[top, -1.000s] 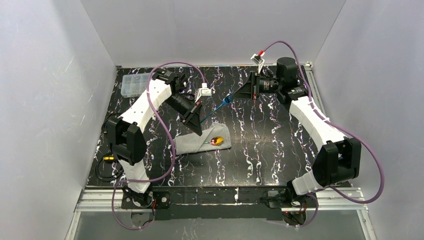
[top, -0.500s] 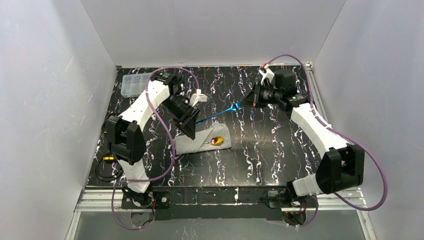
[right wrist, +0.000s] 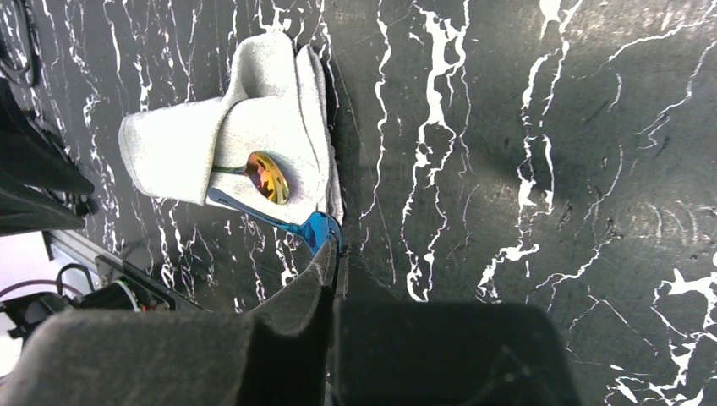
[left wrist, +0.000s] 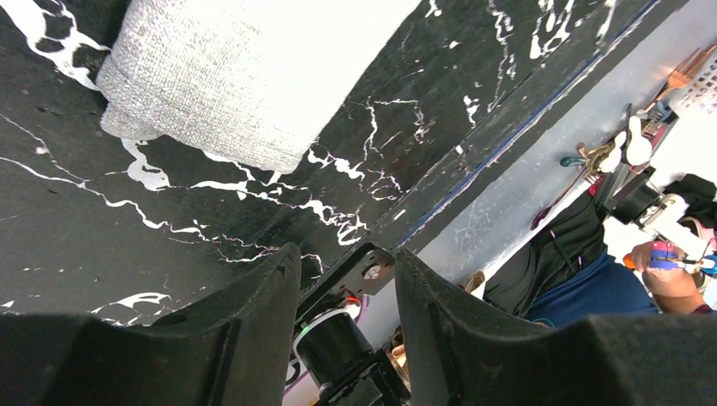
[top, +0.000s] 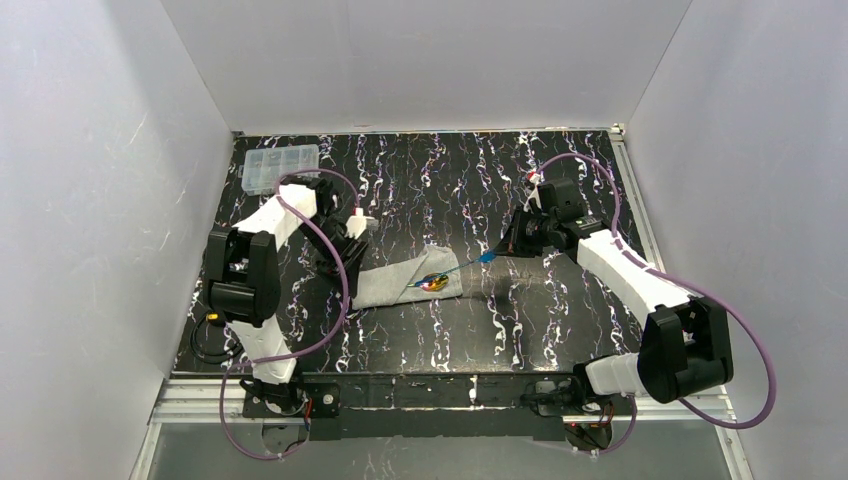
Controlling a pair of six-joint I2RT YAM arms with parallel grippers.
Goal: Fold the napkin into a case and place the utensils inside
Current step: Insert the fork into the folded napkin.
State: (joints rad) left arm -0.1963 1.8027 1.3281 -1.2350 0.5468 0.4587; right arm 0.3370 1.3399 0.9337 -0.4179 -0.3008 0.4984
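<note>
Right gripper [right wrist: 334, 254] is clamping the blue utensil [right wrist: 318, 227], whose slim end is touching the case [right wrist: 182, 144] beside the gold-orange utensil [right wrist: 268, 176]. Left gripper [left wrist: 345, 258] is hovering with fingers apart near the case's end.

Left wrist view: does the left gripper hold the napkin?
No, the left gripper is open and empty, and the napkin lies apart from it.

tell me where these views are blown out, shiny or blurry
Left wrist: much of the case is blown out to plain white, and the left gripper is dark and soft. Right wrist: the gold utensil and the blue utensil glint, and the right gripper is blurred up close. Top external: evenly lit, no glare, fine detail lost.
</note>
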